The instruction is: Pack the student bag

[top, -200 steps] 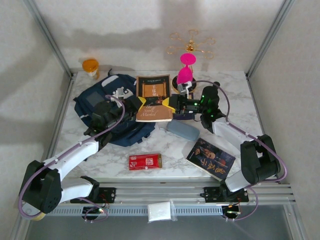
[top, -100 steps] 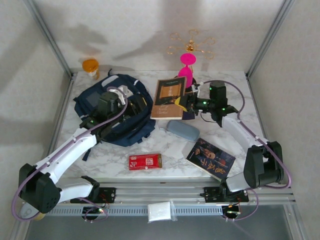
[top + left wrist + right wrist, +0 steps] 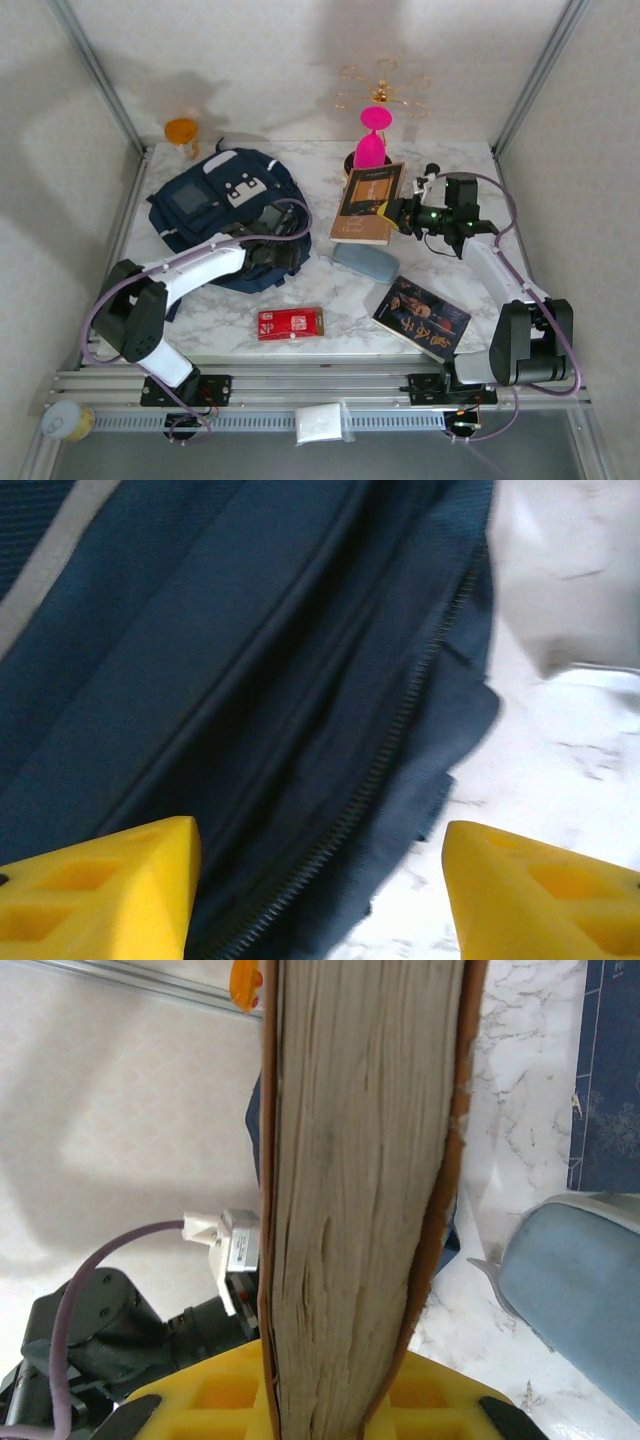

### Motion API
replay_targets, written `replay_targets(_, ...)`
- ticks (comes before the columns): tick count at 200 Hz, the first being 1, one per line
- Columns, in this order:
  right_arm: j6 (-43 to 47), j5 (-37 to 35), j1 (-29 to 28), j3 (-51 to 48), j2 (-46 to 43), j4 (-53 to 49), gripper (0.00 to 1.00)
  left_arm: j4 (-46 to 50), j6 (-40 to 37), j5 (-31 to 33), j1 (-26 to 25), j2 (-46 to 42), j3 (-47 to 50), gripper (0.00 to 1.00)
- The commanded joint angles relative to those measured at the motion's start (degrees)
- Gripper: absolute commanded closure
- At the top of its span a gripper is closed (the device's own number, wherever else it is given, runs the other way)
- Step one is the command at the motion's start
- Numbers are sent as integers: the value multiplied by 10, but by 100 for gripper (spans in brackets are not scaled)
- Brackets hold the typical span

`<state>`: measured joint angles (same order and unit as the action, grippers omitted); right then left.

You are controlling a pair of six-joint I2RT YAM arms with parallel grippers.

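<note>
While the student bag [image 3: 205, 205] lies on the far left part of the marble table [image 3: 330, 300], the left gripper [image 3: 288, 252] hovers at the bag's right edge, above the zipper [image 3: 390, 750]. Its yellow fingers [image 3: 110, 890] stand wide apart with nothing between them. The right gripper [image 3: 395, 210] is clamped on the page side of a brown book [image 3: 368, 203], which is held tilted, to the right of the bag and apart from it.

This is a robot test cell in a lab. A marble-look table [image 3: 340, 296] is boxed in by plain white panels [image 3: 250, 60] and aluminium posts [image 3: 97, 75]. A cabled left arm [image 3: 190, 266] and right arm [image 3: 490, 265] are bolted to a metal rail [image 3: 320, 380] at its near edge.
</note>
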<state>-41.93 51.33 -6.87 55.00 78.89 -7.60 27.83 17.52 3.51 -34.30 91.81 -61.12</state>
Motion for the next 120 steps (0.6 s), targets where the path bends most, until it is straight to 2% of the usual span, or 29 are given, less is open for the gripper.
replay_targets(1,14,35,2,4,-15,32,100,17,-25,56,0,14,-25,39)
replay_targets(22,10,37,3,1,-13,39,100,9,-27,74,4,17,-24,44)
replay_targets(90,1,38,4,-12,-15,54,100,10,-30,54,35,12,-34,57)
replay_targets(120,1,39,3,-10,-11,52,100,-13,-33,3,39,23,-17,63)
